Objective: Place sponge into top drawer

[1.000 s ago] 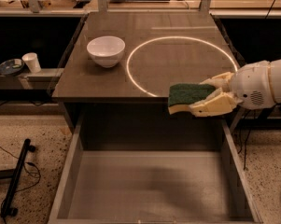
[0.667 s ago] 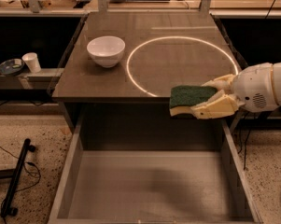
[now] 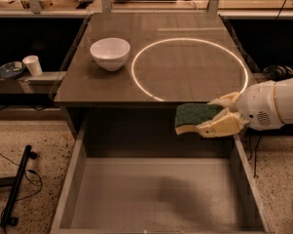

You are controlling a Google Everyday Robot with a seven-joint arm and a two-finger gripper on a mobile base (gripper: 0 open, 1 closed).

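The sponge (image 3: pixel 193 117), dark green on top with pale yellow foam below, hangs level in the air just past the table's front edge, over the back right part of the top drawer (image 3: pixel 151 194). My gripper (image 3: pixel 211 117) reaches in from the right and is shut on the sponge, one cream finger behind it and one in front. The grey drawer is pulled out wide, and its flat bottom holds nothing.
A white bowl (image 3: pixel 110 53) stands at the left of the dark table top (image 3: pixel 87 84), beside a glowing ring (image 3: pixel 190 69). A side shelf at left carries a paper cup (image 3: pixel 33 65) and a small dish (image 3: pixel 9 70). A black bar (image 3: pixel 17 186) lies on the floor at left.
The gripper has carried the sponge forward and down, from over the table's front edge to over the open drawer.
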